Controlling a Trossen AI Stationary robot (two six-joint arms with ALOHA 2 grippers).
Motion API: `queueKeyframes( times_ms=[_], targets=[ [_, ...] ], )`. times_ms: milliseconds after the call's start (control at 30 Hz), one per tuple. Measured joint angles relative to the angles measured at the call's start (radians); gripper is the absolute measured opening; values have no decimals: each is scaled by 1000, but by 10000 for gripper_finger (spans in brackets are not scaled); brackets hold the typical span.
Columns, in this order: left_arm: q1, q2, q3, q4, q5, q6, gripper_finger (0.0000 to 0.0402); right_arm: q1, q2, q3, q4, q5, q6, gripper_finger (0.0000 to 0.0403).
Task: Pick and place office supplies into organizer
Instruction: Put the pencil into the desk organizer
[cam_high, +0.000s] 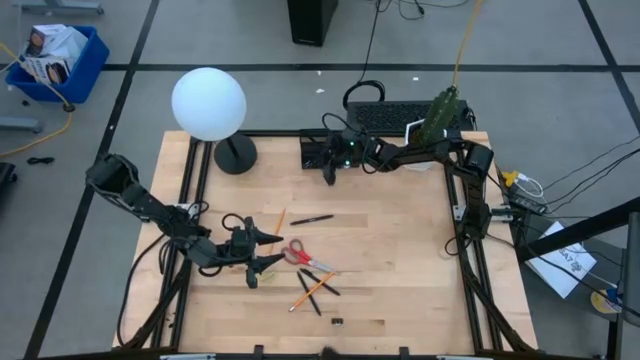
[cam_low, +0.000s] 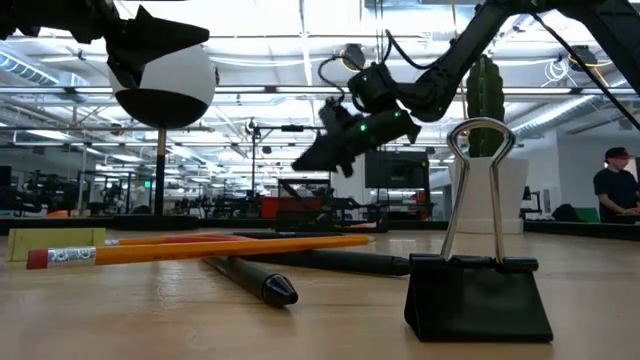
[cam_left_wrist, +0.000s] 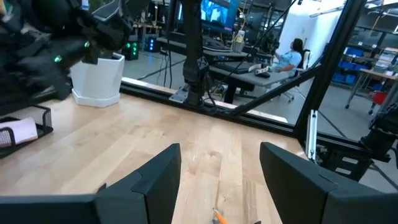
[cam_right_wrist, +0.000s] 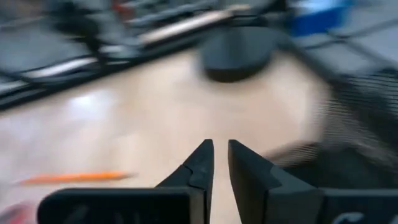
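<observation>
Left gripper (cam_high: 262, 247) hovers, fingers spread wide and empty, just at nine o'clock of the scissors (cam_high: 297, 255). Best move: straddle the red handles squarely. Right gripper (cam_high: 330, 160), fingers nearly together holding nothing, sits at the organizer (cam_high: 316, 152), twelve o'clock on the table.

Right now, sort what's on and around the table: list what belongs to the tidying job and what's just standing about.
Belongs to the job:
- organizer
- scissors
- pencils
- pens
- binder clip
- pink sticky notes

Just standing about:
- globe lamp
- white plant pot with cactus
- keyboard
</observation>
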Motion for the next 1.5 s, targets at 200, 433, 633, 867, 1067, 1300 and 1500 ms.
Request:
queueKeyframes(
  times_ms=[200, 433, 633, 867, 1067, 1300, 1500],
  targets=[
    [0, 0, 0, -2, 0, -9, 227, 86, -33, 0, 5, -293, -38, 34],
    [0, 0, 0, -25, -2, -81, 227, 227, -101, -33, -42, -488, -69, 22],
    [3, 13, 1, -24, -13, -83, 227, 392, -130, -117, -44, -374, -191, 16],
    [3, 13, 1, -14, -15, -88, 227, 603, -128, -166, -45, -225, -284, 32],
    [3, 13, 1, -22, -29, -97, 227, 759, -125, -166, -62, 35, -319, 95],
    [17, 13, 1, -22, -34, -99, 227, 807, -125, -162, -75, 245, -294, 157],
    [33, 13, 1, -22, -35, -99, 227, 802, -108, -87, -176, 268, -316, 153]
  ],
)
